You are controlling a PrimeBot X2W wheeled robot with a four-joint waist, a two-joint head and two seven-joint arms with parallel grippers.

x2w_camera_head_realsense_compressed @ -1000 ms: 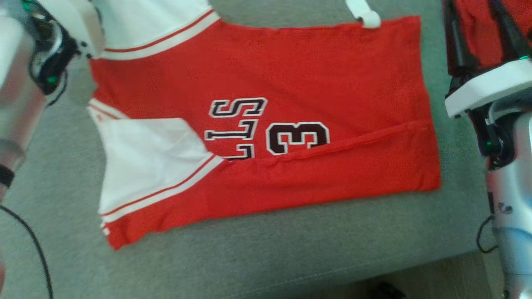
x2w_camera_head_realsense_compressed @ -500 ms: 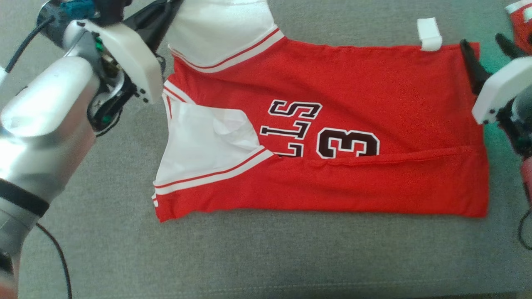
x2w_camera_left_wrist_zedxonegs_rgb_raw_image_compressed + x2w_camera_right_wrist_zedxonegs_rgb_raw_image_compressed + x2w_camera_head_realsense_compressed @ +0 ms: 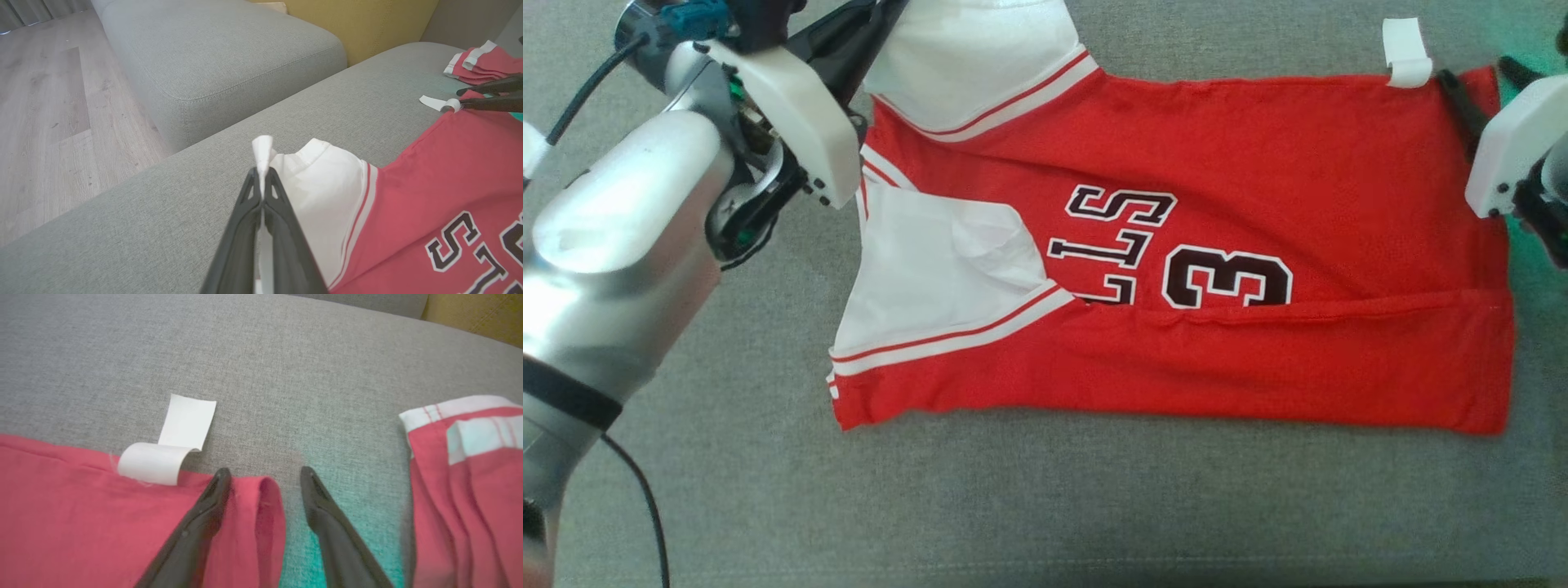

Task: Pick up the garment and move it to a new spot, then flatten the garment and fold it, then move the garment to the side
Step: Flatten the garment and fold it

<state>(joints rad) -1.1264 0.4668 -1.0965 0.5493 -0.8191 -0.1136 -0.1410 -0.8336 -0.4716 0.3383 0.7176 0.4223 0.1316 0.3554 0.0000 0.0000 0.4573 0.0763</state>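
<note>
The garment (image 3: 1258,163) is a red jersey with white shoulder panels and dark lettering, lying flat on the grey sofa cushion (image 3: 1013,506), its near long edge folded over. My left gripper (image 3: 866,33) is at the garment's far left corner. In the left wrist view it (image 3: 261,171) is shut on a pinch of the white shoulder fabric (image 3: 327,192). My right gripper (image 3: 1486,82) is at the far right corner. In the right wrist view it (image 3: 265,473) is open, and its fingers (image 3: 204,522) straddle the rolled red corner (image 3: 267,506).
A white label (image 3: 171,453) sticks out of the garment's far edge just left of my right gripper. Another folded red-and-white garment (image 3: 461,477) lies to the right. A second grey cushion (image 3: 204,53), a yellow backrest (image 3: 359,20) and wooden floor (image 3: 41,102) lie beyond.
The head camera has swung, so the whole picture has shifted. My right gripper's fingers have come down around the garment's far right corner. My left gripper stays shut on the white fabric.
</note>
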